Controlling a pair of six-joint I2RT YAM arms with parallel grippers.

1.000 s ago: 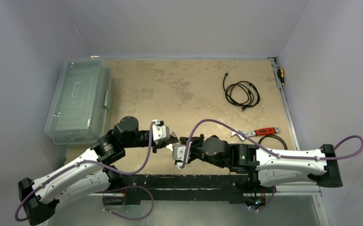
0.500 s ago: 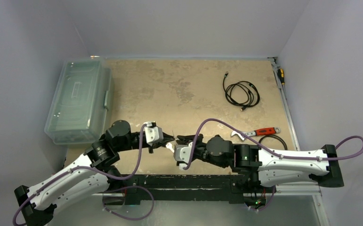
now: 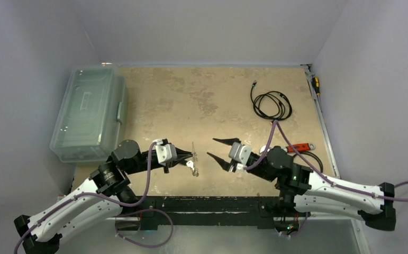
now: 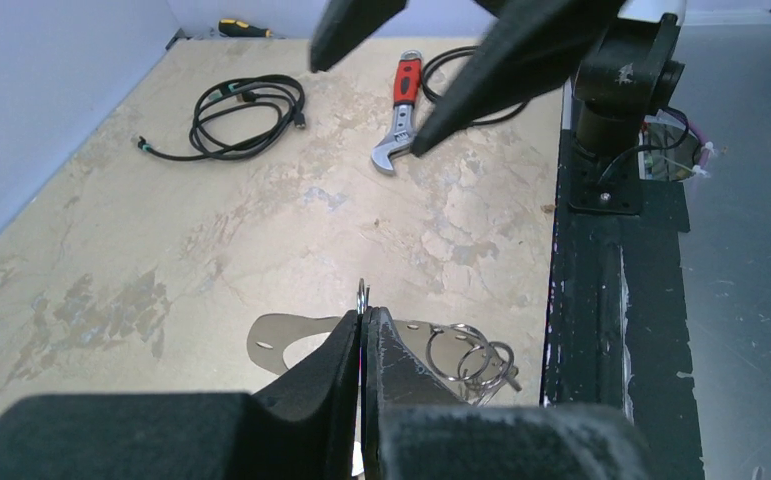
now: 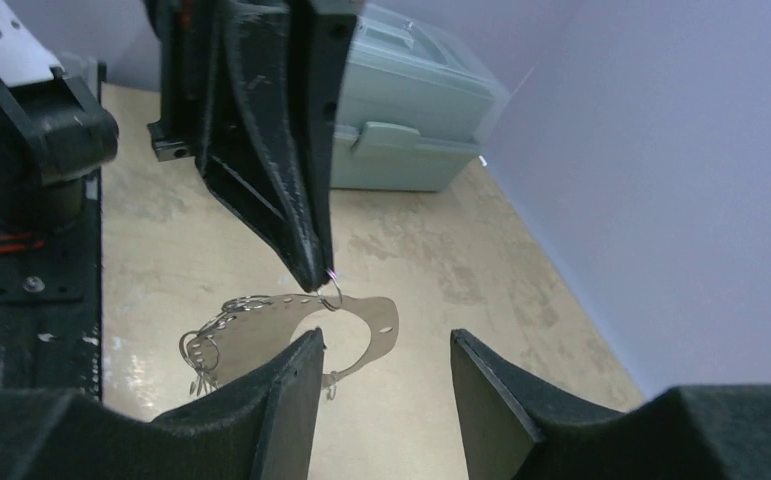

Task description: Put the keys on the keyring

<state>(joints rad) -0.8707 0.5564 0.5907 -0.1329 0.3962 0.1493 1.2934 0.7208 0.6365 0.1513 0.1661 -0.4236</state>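
My left gripper (image 3: pixel 190 156) is shut on a small split ring at the top edge of the keyring (image 4: pixel 279 340), a flat silvery crescent plate that hangs from it above the table. In the right wrist view the keyring (image 5: pixel 373 322) dangles from the left fingertips. Several small rings and the keys (image 5: pixel 199 372) hang at its lower end; from above the keys (image 3: pixel 191 169) show as a small silvery cluster. My right gripper (image 3: pixel 211 147) stands open and empty, a short way right of the keyring. In its own view the right gripper (image 5: pixel 386 338) faces the plate without touching it.
A clear lidded bin (image 3: pixel 88 114) sits at the far left. A coiled black cable (image 3: pixel 271 105) lies at the back right. A red-handled wrench (image 3: pixel 291 149) and a black loop (image 3: pixel 308 157) lie just beyond my right arm. A screwdriver (image 3: pixel 315 84) rests along the right edge.
The right gripper opened and drew back to the right. The left gripper shifted left with the keyring, which now hangs free between the two arms.
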